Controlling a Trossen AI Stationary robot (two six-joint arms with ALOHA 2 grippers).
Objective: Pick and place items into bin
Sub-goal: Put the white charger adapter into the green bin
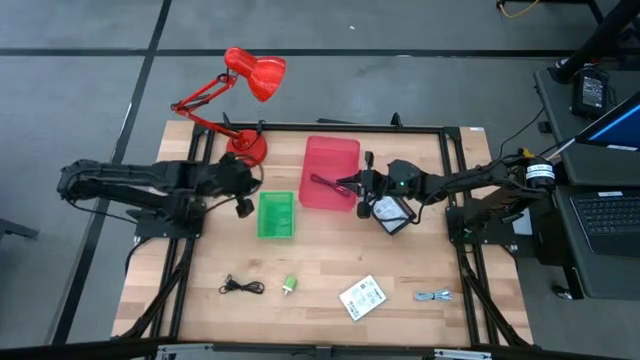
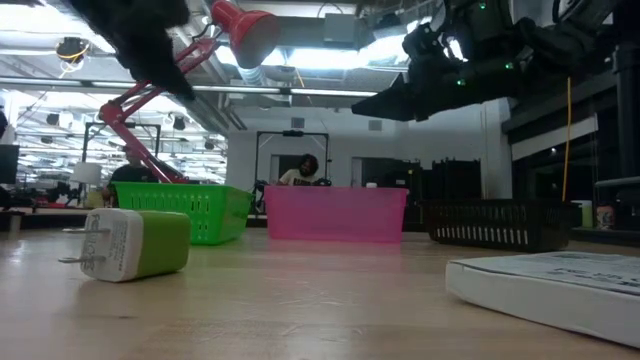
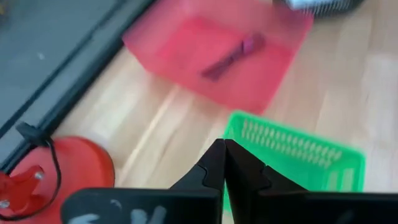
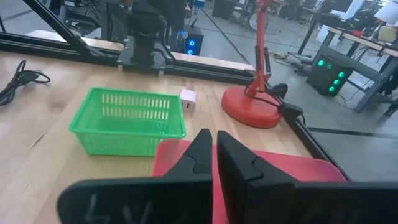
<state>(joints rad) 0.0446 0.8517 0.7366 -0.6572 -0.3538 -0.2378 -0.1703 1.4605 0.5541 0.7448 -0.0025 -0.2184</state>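
Your right gripper (image 1: pixel 358 186), fingers pressed together and holding nothing, hangs over the pink plastic bin (image 1: pixel 330 172). The thin blue-grey coiled cable (image 1: pixel 434 296) lies at the table's front edge, long side across.

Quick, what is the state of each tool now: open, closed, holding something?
Left tool: closed, holding nothing, near the green basket.
Right tool: closed, holding nothing, over the pink bin.
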